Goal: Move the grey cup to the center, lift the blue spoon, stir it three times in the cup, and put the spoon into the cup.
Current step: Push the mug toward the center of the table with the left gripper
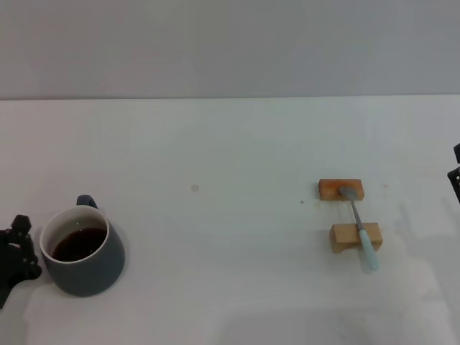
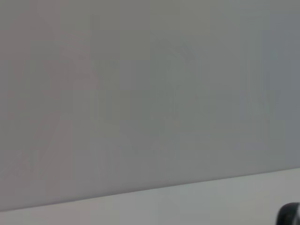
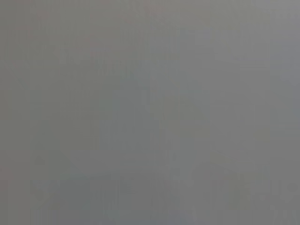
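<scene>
Waiting just beside the left end effector, whose finger state I cannot tell, the one rounded dark grey cup of brown liquid sits on the white tabletop. Nearer the right end effector, the single blue-handled metal spoon bridges two wooden blocks, handle toward the robot.

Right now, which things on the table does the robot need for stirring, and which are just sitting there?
Needed for the job:
grey cup with dark drink, near the left gripper
blue spoon

Just there:
two wooden blocks holding the spoon up
white table
right gripper, parked at the edge
</scene>
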Controlling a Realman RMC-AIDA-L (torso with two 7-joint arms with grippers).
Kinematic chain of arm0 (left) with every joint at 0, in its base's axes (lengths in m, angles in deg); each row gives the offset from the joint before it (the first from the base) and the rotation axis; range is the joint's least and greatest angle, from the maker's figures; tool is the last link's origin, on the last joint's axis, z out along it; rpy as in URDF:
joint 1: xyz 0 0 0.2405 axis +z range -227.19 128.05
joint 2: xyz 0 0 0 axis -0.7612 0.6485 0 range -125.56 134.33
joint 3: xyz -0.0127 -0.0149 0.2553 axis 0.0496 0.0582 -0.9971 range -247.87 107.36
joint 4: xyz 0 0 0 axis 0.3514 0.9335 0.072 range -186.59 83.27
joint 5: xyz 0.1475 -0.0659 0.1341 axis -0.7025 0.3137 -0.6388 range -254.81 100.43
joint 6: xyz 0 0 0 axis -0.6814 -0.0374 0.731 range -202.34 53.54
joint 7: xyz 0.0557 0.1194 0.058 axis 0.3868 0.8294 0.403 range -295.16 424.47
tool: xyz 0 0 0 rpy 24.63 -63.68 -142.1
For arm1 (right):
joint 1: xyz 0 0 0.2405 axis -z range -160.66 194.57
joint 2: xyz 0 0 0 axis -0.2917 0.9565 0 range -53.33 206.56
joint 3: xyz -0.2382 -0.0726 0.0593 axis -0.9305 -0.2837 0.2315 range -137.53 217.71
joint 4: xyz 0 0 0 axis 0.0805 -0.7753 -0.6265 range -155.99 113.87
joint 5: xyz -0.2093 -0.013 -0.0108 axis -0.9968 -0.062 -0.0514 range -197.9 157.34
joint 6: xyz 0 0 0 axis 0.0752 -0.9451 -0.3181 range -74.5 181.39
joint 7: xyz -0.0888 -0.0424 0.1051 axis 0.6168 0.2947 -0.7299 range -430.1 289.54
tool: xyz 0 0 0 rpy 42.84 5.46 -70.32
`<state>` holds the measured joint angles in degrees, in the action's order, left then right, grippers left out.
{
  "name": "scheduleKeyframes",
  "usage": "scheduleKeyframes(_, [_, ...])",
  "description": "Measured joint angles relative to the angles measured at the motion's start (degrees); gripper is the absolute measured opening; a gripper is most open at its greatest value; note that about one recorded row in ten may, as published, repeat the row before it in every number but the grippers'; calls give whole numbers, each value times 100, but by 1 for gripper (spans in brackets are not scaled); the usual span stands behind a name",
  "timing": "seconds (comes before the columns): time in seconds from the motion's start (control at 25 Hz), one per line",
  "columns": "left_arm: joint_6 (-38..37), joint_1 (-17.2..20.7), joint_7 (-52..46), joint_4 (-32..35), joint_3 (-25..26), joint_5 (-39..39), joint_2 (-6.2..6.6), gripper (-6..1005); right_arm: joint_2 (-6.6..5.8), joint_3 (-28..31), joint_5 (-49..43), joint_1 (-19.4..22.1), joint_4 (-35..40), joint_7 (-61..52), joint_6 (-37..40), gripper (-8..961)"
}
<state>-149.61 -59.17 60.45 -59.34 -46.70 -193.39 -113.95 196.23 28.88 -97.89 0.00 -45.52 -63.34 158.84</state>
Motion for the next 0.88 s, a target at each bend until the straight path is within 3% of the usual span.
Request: scheduleKeyframes(0.88, [-8, -147, -1, -257, -762, -12, -23, 32, 0, -4, 0, -35, -17, 0, -8, 789])
